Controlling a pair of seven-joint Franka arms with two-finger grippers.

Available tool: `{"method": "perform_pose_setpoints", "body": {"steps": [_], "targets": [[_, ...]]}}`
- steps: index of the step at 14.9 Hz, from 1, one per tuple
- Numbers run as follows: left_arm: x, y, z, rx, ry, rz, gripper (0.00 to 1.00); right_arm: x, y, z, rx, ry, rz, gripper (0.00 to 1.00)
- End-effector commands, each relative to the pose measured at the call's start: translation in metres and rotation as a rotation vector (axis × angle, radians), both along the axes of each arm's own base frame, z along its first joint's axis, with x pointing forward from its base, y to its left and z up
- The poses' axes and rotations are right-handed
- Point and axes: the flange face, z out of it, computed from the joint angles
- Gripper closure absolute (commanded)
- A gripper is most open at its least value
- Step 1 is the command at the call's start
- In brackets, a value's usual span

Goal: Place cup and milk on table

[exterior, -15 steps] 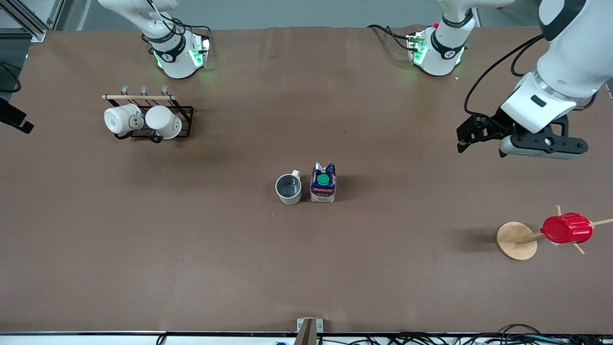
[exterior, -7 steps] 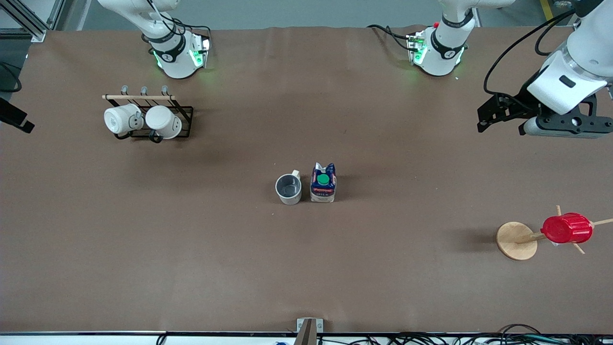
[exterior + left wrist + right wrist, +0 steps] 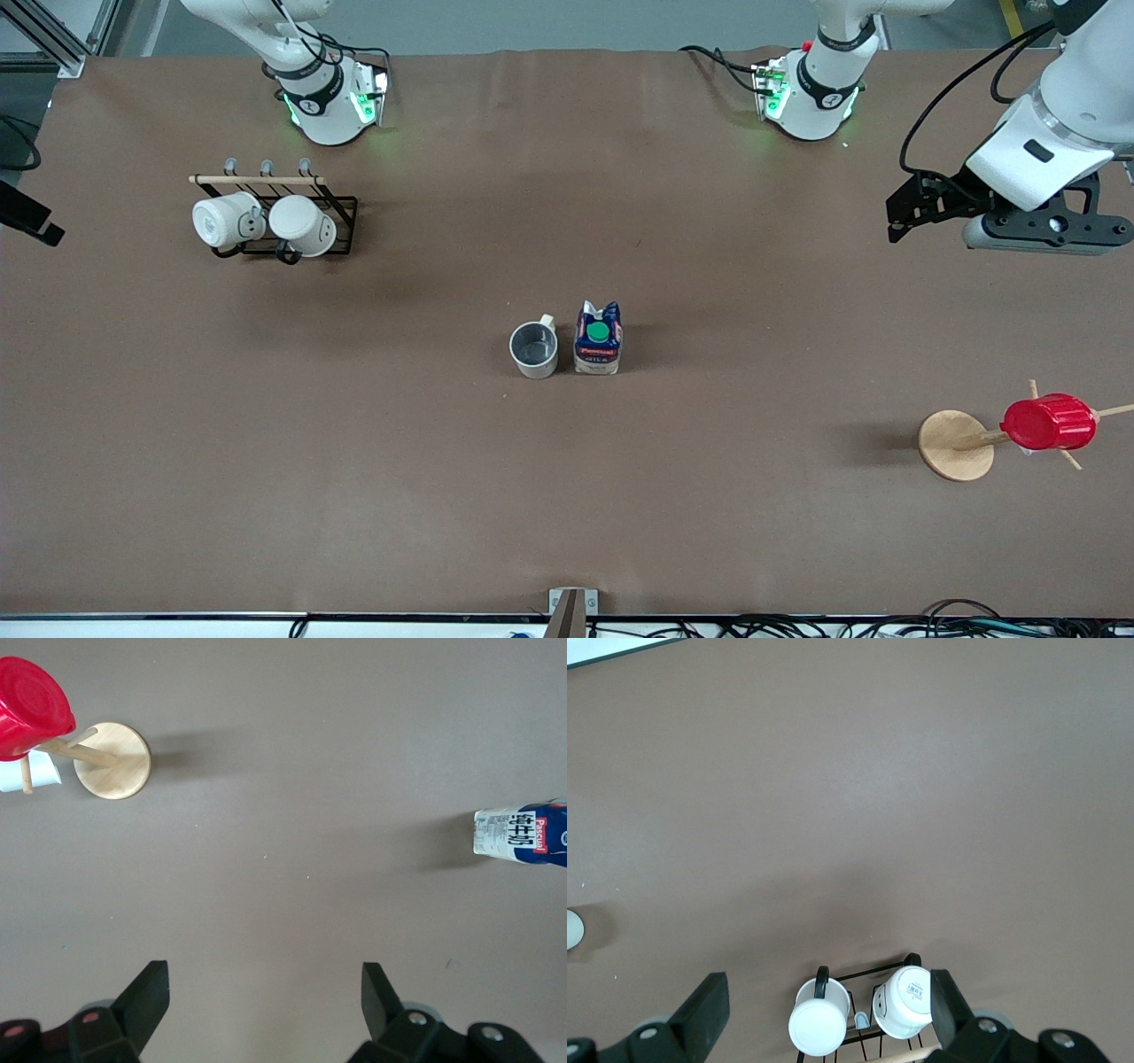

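Cup (image 3: 533, 349) and milk (image 3: 598, 338) stood together mid-table (image 3: 354, 461); the job looked done. Left gripper (image 3: 266, 992) hung open and empty; right gripper (image 3: 824, 1001) likewise, waiting.

Two cream-white mugs (image 3: 264, 222) hung on black wire rack (image 3: 312, 237) — red ribbed cup (image 3: 1049, 423) on wooden peg stand (image 3: 955, 446), near left arm's end.
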Motion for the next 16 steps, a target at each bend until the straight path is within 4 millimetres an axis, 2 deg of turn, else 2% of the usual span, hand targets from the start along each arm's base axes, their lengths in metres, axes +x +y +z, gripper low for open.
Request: {"method": "perform_pose_setpoints", "body": {"steps": [1,8,12,16], "targets": [[-0.007,0.002,0.000,0.019,-0.006,-0.016,0.04,-0.008,0.001,0.004,0.022,-0.005,0.012,0.00],[-0.004,0.005,-0.006,0.002,-0.017,0.021,0.04,-0.008,0.001,0.004,0.022,-0.008,0.012,0.00],[-0.016,0.006,-0.009,-0.004,-0.049,0.033,0.04,-0.008,0.001,0.004,0.022,-0.008,0.012,0.00],[-0.016,0.011,-0.012,-0.007,-0.047,0.044,0.04,-0.008,0.001,0.004,0.022,-0.008,0.012,0.00]]}}
